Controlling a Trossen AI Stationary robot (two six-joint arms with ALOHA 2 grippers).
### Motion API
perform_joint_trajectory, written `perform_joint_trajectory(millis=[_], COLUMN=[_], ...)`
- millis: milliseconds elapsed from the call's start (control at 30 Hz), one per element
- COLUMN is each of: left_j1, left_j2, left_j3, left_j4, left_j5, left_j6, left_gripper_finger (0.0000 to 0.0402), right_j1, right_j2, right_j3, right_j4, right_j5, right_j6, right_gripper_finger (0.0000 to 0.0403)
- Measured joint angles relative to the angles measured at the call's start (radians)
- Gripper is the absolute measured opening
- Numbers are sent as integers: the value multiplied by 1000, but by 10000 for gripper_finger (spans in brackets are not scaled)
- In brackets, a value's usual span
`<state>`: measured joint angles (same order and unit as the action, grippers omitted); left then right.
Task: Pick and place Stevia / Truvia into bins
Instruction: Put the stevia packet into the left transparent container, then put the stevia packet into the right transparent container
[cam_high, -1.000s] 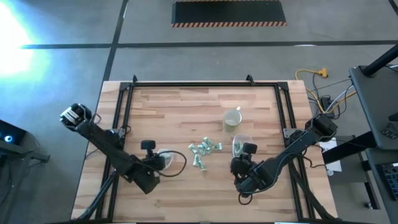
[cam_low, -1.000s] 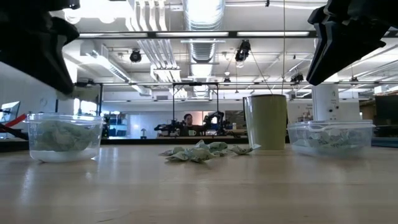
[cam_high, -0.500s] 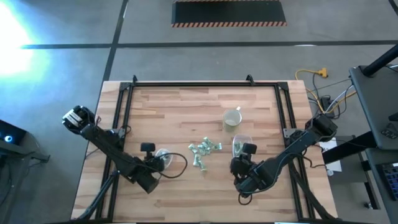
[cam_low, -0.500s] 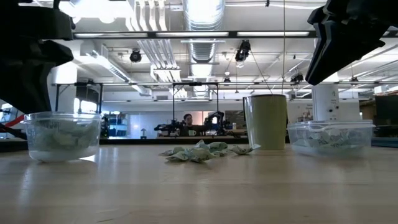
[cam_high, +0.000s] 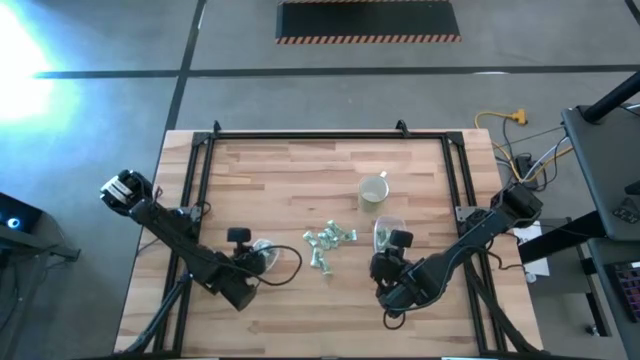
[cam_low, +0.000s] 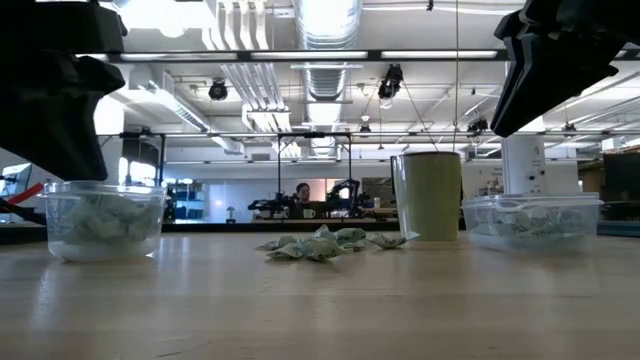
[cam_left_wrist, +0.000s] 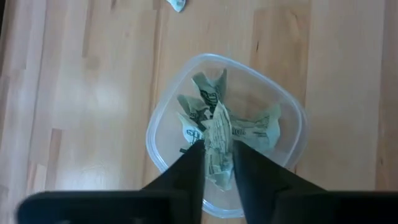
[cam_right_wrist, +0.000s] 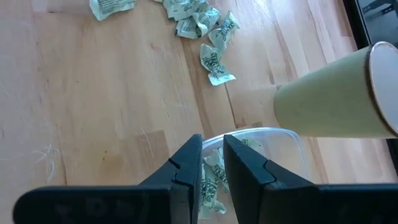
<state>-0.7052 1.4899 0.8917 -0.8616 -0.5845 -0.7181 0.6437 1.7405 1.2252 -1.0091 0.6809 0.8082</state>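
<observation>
Poised over the round tub (cam_left_wrist: 227, 134), the left end effector (cam_left_wrist: 217, 163) releases one sweetener packet (cam_left_wrist: 217, 140) from between its fingers, apparently at the drop-off step; parting them lets it fall among the packets already inside. Across the worktop (cam_high: 290, 170), the right end effector (cam_right_wrist: 212, 163) hovers over the second tub (cam_right_wrist: 261, 155), fingers nearly together, holding a packet. Beyond, a loose pile of packets (cam_high: 328, 243) waits near the cream mug (cam_high: 373, 189).
</observation>
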Motion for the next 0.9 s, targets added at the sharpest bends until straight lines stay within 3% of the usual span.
perform_joint_trajectory(millis=[200, 367, 533, 633, 767, 900], left_j1=[0, -1, -4, -8, -13, -18], left_j2=[-2, -30, -76, -99, -115, -121], left_j3=[10, 67, 104, 104, 102, 101], left_j4=[-12, -38, -38, -39, -39, -39], left_j5=[1, 5, -4, -64, -112, -161], left_j6=[0, 1, 21, 22, 24, 25], left_gripper_finger=[127, 150, 153, 153, 153, 153], right_j1=[0, -2, -8, -20, -48, -81], right_j2=[0, 0, 0, 0, 0, 4], right_j3=[-2, -8, -39, -76, -143, -205], right_j4=[9, 99, 332, 527, 785, 962], right_j5=[0, 3, 4, -10, -110, -195], right_j6=[0, -82, -287, -445, -649, -744], right_gripper_finger=[56, 56, 56, 56, 57, 64])
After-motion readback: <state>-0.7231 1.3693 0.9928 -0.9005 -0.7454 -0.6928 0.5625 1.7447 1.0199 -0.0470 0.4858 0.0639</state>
